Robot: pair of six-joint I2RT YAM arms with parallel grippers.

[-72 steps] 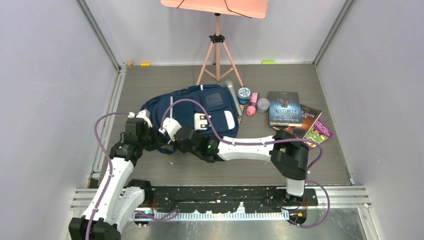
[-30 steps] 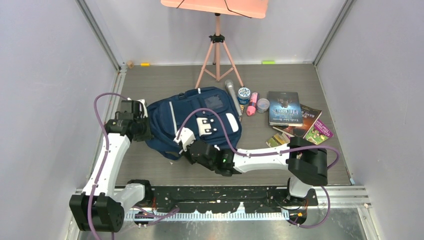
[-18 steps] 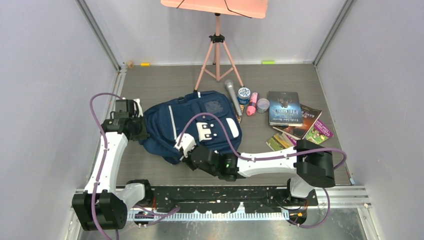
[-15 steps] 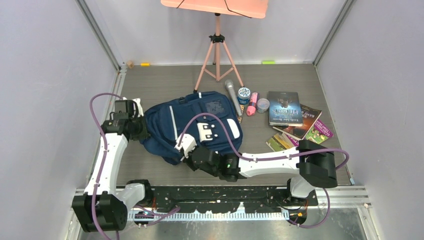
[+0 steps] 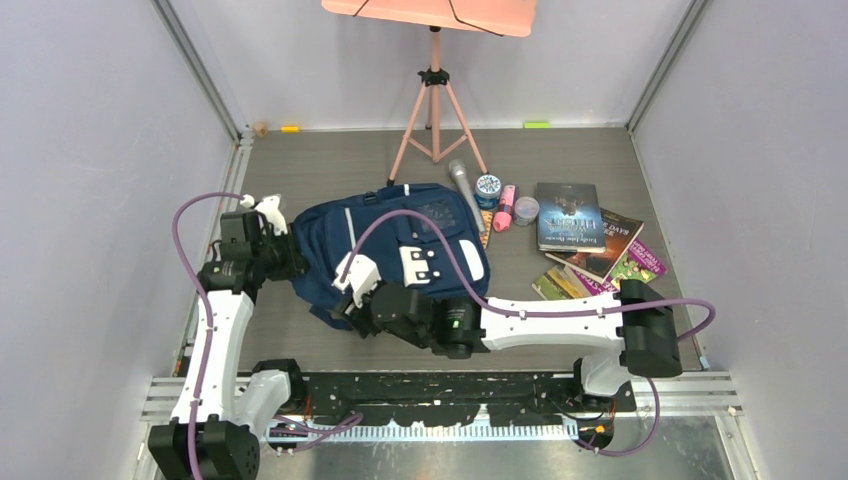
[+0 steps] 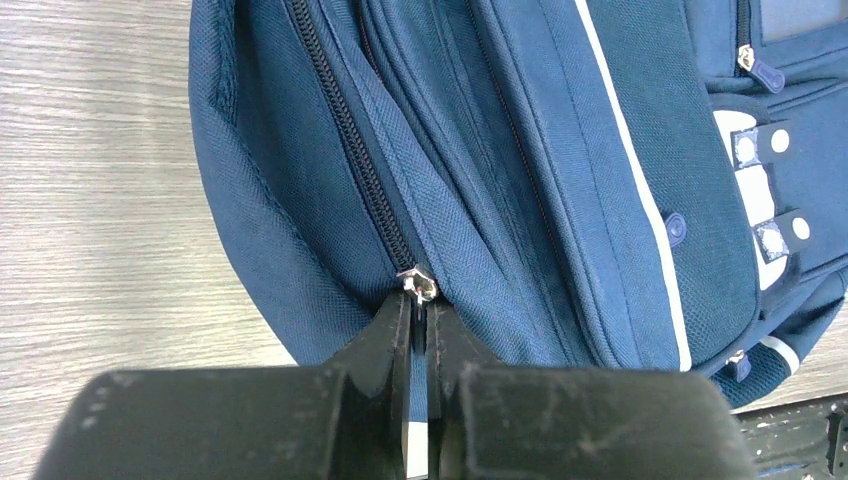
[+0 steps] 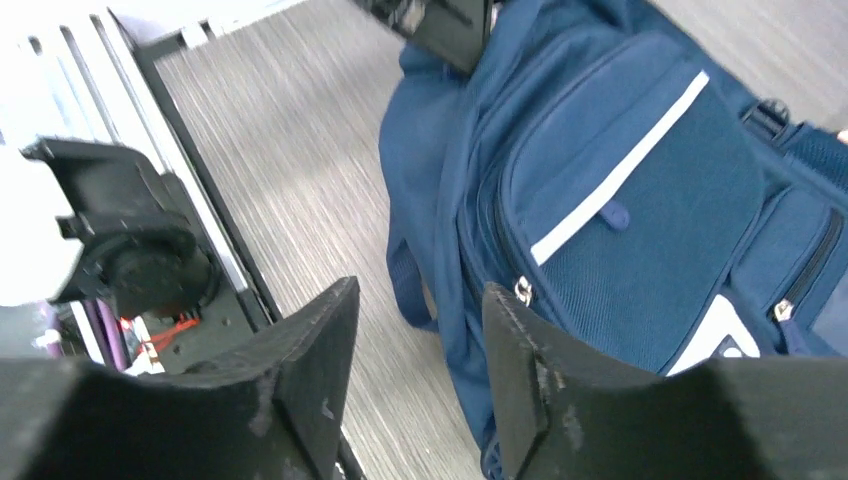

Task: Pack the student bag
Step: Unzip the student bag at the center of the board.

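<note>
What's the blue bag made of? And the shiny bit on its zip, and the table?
The bag looks like matte woven cloth: tiny crossing threads and stitched seams show. The shiny bit seems metal, since it glints silver. The table shows grey wood grain, but so flat and even that it may be printed laminate.

Navy striped student bag [image 5: 415, 228] — flat, seemingly zipped
</note>
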